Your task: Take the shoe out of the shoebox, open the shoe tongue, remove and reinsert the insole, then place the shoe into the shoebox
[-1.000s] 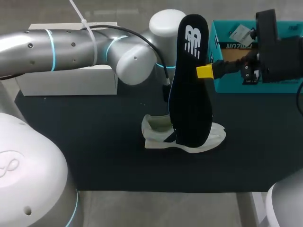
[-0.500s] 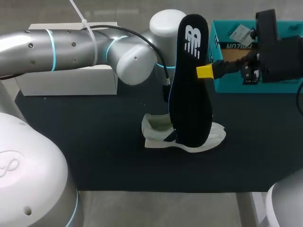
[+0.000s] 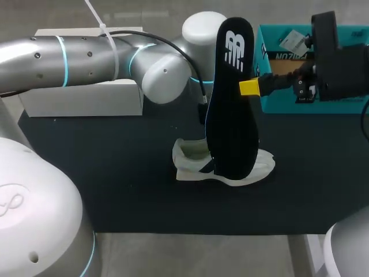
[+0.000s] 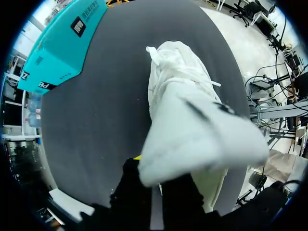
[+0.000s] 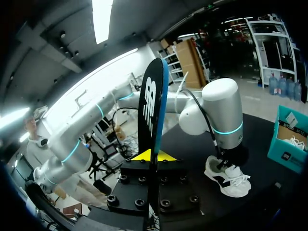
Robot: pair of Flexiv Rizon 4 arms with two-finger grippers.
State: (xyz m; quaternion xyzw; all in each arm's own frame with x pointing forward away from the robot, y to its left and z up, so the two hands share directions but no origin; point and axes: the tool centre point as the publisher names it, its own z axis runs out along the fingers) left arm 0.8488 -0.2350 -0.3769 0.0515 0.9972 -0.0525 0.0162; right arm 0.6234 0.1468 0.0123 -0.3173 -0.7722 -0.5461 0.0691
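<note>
- The right claw (image 3: pixel 249 87) comes in from the upper right of the head view and is clamped on the insole (image 3: pixel 230 115), one yellow tip on each face.
- The insole is black and stands upright on its narrow edge, in the air above the shoe (image 3: pixel 190 154). It hides the middle of the shoe from the head camera.
- From the right wrist, the insole (image 5: pixel 151 110) rises straight up from between the right claw's (image 5: pixel 154 155) tips.
- The white shoe lies on the dark mat (image 3: pixel 115 173), near the centre of the head view, outside the shoebox (image 3: pixel 288 105).
- The teal shoebox sits at the upper right, well apart from the shoe.
- The left arm (image 3: pixel 86 57) crosses the top of the head view from the left and drops down at the shoe's heel end.
- From the left wrist, the shoe (image 4: pixel 192 125) lies right over the left claw (image 4: pixel 153 185). I cannot tell whether that claw grips it.
- A white box (image 3: pixel 81 101) rests at the upper left, at the mat's edge.
</note>
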